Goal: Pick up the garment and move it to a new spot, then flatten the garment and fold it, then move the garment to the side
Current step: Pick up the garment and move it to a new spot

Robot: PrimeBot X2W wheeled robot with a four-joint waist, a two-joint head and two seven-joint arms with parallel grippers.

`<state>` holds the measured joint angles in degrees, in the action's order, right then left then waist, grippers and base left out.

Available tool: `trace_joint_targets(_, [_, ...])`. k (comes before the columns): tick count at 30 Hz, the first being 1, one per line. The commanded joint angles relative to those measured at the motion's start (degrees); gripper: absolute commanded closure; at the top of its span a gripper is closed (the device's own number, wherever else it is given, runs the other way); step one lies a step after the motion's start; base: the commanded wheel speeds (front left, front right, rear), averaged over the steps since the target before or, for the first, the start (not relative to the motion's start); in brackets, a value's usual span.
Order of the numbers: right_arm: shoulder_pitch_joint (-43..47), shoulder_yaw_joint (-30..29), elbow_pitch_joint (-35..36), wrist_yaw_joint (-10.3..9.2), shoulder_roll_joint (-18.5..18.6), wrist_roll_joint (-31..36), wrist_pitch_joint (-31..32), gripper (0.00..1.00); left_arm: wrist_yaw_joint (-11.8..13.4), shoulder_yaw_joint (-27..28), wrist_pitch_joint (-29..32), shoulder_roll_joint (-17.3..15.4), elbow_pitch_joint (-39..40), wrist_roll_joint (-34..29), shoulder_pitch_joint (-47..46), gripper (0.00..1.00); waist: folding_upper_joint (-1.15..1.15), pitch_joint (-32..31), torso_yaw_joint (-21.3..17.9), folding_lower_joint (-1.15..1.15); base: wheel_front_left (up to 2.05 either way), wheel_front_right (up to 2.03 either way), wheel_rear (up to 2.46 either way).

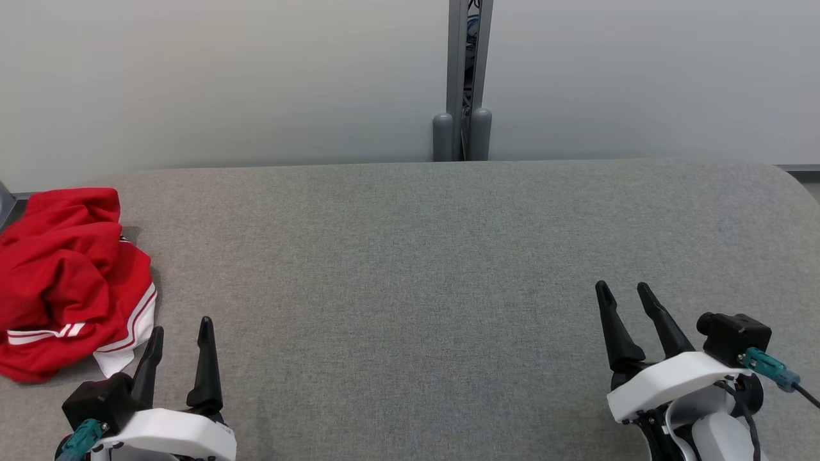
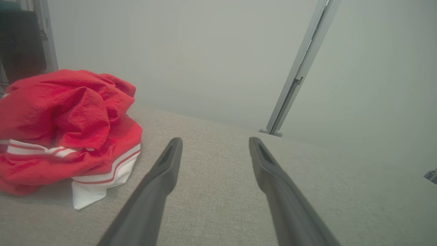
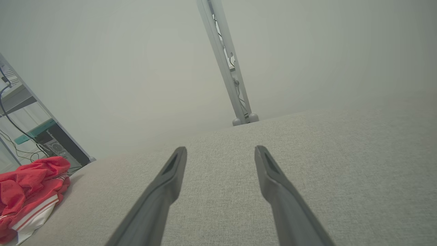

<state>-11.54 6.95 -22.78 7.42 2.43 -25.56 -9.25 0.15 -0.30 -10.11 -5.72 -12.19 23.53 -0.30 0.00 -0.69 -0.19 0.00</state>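
Observation:
A crumpled red garment (image 1: pixel 64 282) with white stripes and a white hem lies in a heap at the left edge of the grey table (image 1: pixel 410 269). The left wrist view has the garment (image 2: pixel 65 130) at its left, and it sits low at the left of the right wrist view (image 3: pixel 27 191). My left gripper (image 1: pixel 181 330) stands open just right of the garment's hem, touching nothing; its fingers (image 2: pixel 164 171) frame bare table. At the lower right my right gripper (image 1: pixel 621 288) is open and empty over bare table, far from the garment.
A grey post (image 1: pixel 462 83) with two rounded feet stands behind the table's far edge, in front of a pale wall. Past the table's left end are a shelf and cables (image 3: pixel 20 133). The table's corners at the far left and right are rounded.

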Motion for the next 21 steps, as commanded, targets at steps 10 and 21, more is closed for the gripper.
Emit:
trace_joint_targets(10, [-1.61,0.76,-1.29,0.08,0.51,4.06,-1.55,0.0,0.5,-1.47,-1.45,-1.38,-0.64,-6.05,-1.75,0.0,0.0,-0.26,0.04,0.0,0.0,0.0,0.0])
trace_joint_targets(21, [-1.63,1.24,-1.13,0.1,0.56,8.84,-1.25,0.0,1.14,-2.91,-2.25,-2.22,-0.83,-11.08,-1.56,0.0,0.0,-0.55,-0.08,0.0,0.0,0.0,0.0])
